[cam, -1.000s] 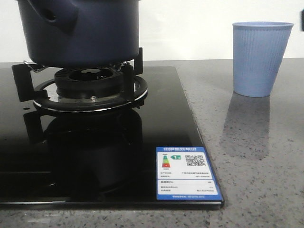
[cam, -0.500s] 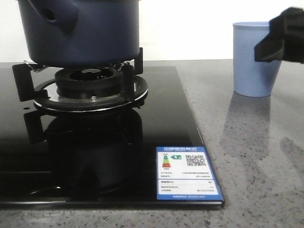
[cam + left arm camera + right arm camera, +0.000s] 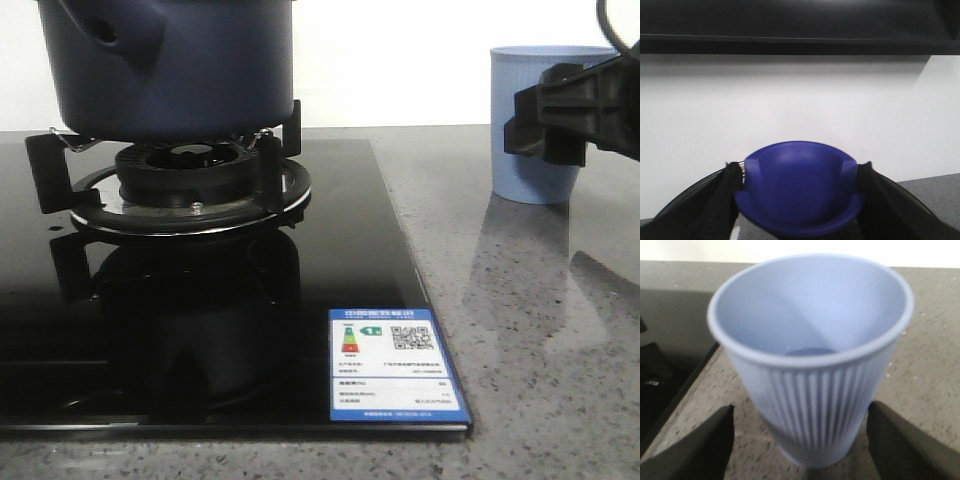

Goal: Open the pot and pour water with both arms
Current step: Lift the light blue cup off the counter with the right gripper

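The dark navy pot [image 3: 170,70] sits on the burner stand [image 3: 190,185] at the far left; its top is cut off by the front view. In the left wrist view my left gripper [image 3: 799,202] is shut on a rounded blue knob [image 3: 800,172], one finger pressed to each side, with a dark curved rim below it. The light blue ribbed cup [image 3: 540,125] stands upright on the counter at the right. My right gripper [image 3: 560,110] is level with it and open. Its fingers [image 3: 715,440] flank the cup [image 3: 810,340] with a gap on each side.
A black glass hob [image 3: 200,330] with a blue label sticker [image 3: 395,365] fills the left and middle. Speckled grey stone counter [image 3: 520,330] lies to its right. A white wall is behind.
My right gripper came in from the right edge and moved left until it reached the cup. The pot and cup have not moved.
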You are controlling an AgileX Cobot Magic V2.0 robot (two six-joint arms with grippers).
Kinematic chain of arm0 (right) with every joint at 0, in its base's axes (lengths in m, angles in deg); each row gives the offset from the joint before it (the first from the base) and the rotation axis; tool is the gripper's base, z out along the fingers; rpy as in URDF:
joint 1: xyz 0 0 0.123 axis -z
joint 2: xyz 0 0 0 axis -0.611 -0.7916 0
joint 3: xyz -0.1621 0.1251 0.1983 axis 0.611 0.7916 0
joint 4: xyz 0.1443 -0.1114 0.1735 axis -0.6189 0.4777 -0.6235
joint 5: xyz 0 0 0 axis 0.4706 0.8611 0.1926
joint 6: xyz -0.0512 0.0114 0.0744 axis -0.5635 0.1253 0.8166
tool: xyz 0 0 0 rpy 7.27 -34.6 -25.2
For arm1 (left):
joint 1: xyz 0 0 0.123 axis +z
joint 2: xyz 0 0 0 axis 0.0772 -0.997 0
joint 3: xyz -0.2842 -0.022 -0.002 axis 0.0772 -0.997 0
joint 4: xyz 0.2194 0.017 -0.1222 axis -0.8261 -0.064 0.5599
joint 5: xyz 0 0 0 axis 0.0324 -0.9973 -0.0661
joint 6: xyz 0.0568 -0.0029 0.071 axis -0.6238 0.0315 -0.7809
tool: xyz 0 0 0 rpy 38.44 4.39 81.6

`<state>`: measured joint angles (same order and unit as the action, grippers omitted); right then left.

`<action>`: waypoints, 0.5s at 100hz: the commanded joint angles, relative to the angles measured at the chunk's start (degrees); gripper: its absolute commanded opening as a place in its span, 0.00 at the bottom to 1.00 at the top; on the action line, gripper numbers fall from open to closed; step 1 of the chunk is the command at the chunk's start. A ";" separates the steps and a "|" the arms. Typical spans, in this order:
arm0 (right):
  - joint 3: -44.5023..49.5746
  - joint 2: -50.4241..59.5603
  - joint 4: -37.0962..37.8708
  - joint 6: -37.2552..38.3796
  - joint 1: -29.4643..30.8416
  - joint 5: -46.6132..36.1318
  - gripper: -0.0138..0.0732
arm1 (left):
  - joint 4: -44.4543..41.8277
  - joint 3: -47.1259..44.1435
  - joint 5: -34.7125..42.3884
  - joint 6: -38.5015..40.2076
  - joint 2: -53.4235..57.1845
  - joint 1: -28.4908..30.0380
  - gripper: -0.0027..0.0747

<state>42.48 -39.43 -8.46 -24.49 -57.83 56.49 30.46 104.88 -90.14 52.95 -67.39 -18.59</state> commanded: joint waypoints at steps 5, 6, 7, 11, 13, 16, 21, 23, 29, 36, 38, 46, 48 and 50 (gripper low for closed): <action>-2.27 -1.10 0.87 0.39 -0.17 -8.35 0.71 | 0.22 2.20 6.02 0.07 1.49 0.37 0.56; -2.51 -1.38 0.86 0.39 -0.17 -8.35 0.71 | 0.22 2.20 6.02 0.07 1.49 0.37 0.56; -2.58 -1.51 0.86 0.39 -0.17 -8.35 0.71 | 0.22 2.20 6.02 0.07 1.49 0.37 0.56; -2.96 -2.26 0.86 0.49 -0.17 -8.46 0.71 | 0.22 2.20 6.02 0.07 1.49 0.37 0.56; -3.19 -2.68 0.86 0.44 -0.17 -8.47 0.71 | 0.22 2.20 6.02 0.07 1.49 0.37 0.56; -3.43 -3.21 0.86 0.68 -0.17 -8.60 0.71 | 0.22 2.20 6.02 0.07 1.49 0.37 0.56; -3.50 -4.04 0.89 1.50 -0.17 -10.26 0.71 | 0.22 2.20 6.02 0.07 1.49 0.37 0.56; -3.50 -4.27 0.89 1.95 -0.17 -10.81 0.71 | 0.22 2.20 6.02 0.07 1.49 0.37 0.56; -3.63 -5.32 0.89 2.50 -0.17 -12.50 0.71 | 0.22 2.20 6.02 0.07 1.49 0.37 0.56; -4.03 -6.32 0.89 2.50 -0.17 -12.73 0.71 | 0.22 2.20 6.02 0.07 1.49 0.37 0.56; -4.14 -6.54 0.89 2.50 -0.17 -12.71 0.71 | 0.22 2.20 6.02 0.07 1.49 0.37 0.56; -4.41 -7.32 0.89 2.89 -0.17 -13.11 0.71 | 0.22 2.20 6.02 0.07 1.49 0.37 0.56; -4.41 -7.62 0.89 3.04 -0.17 -13.47 0.71 | 0.22 2.20 6.02 0.07 1.49 0.37 0.56; -4.41 -7.78 0.89 3.31 -0.17 -13.86 0.71 | 0.22 2.20 6.02 0.07 1.49 0.37 0.56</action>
<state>39.72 -47.84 -8.46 -21.95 -57.83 48.29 30.46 104.88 -90.14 52.95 -67.39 -18.59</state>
